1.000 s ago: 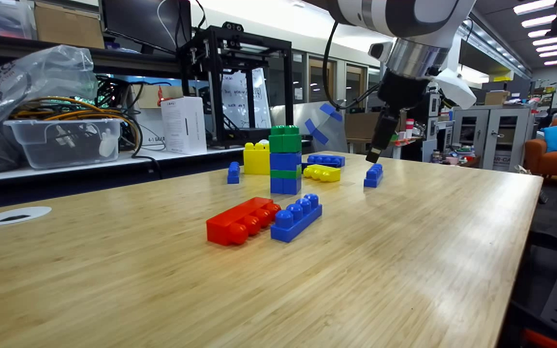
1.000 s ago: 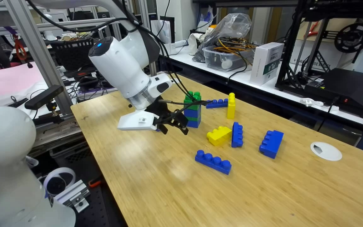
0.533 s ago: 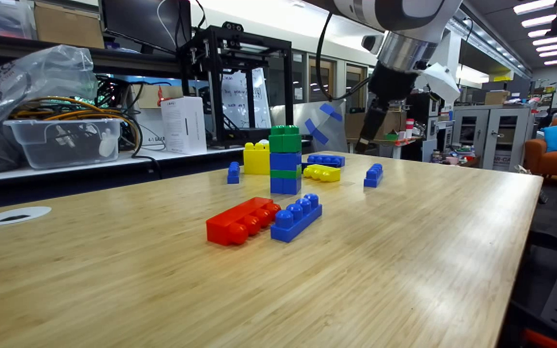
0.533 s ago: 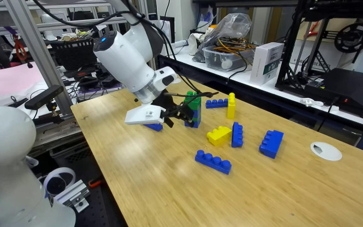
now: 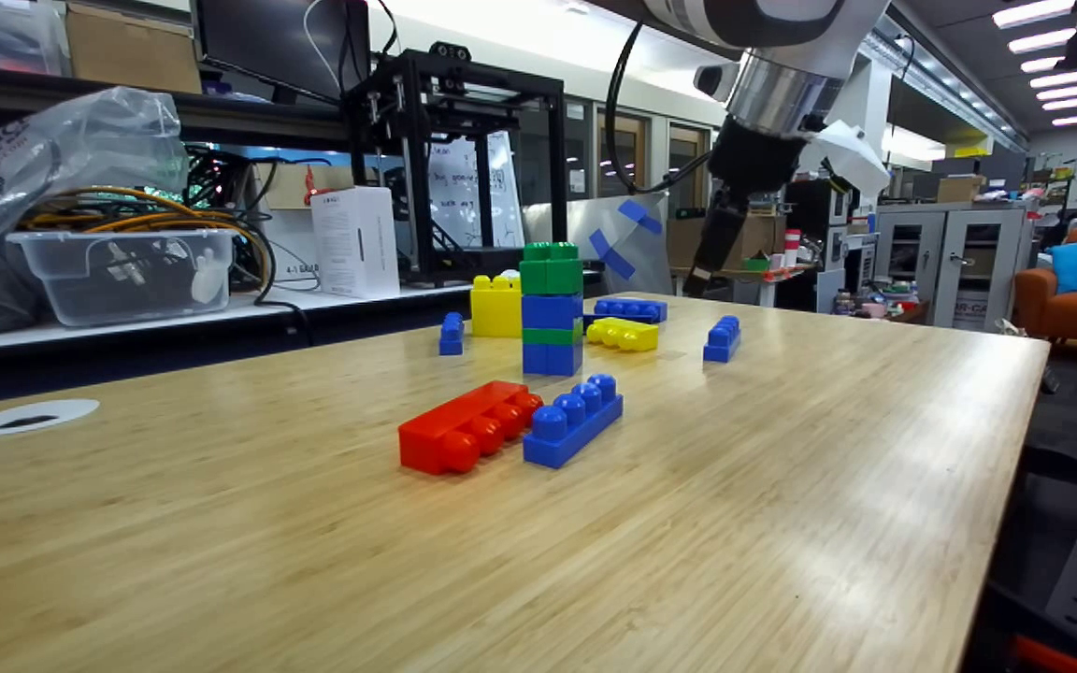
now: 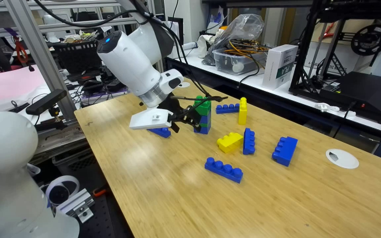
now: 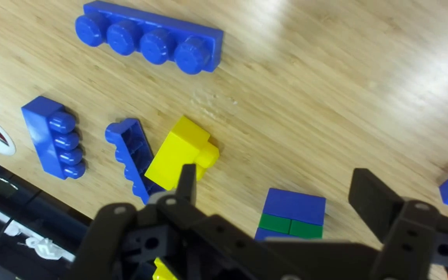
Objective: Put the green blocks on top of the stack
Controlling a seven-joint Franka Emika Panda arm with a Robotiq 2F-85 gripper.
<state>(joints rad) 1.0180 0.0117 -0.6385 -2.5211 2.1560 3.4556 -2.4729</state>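
The stack (image 5: 552, 311) stands upright on the wooden table, its layers alternating blue and green. Green blocks (image 5: 552, 270) with studs form its top, and a thinner green layer (image 5: 552, 336) sits between blue ones lower down. My gripper (image 6: 186, 127) is open, tilted and raised above the table, overlapping the tower in an exterior view; in the wrist view nothing is held between its fingers (image 7: 371, 202). There, part of the tower's blue and green side shows between and beyond the fingers, while its top is hidden behind the gripper body. No loose green block shows on the table.
A red brick (image 5: 464, 430) and a blue brick (image 5: 574, 425) lie side by side near the stack. Yellow bricks (image 6: 230, 142) and several blue bricks (image 6: 224, 169) are scattered around. A shelf bench with a clear bin (image 6: 236, 61) runs along the far side.
The open gripper has risen and shifted toward the stack, then moved only slightly in the last half second. A blue brick has come into view beneath the arm. The bricks stay put.
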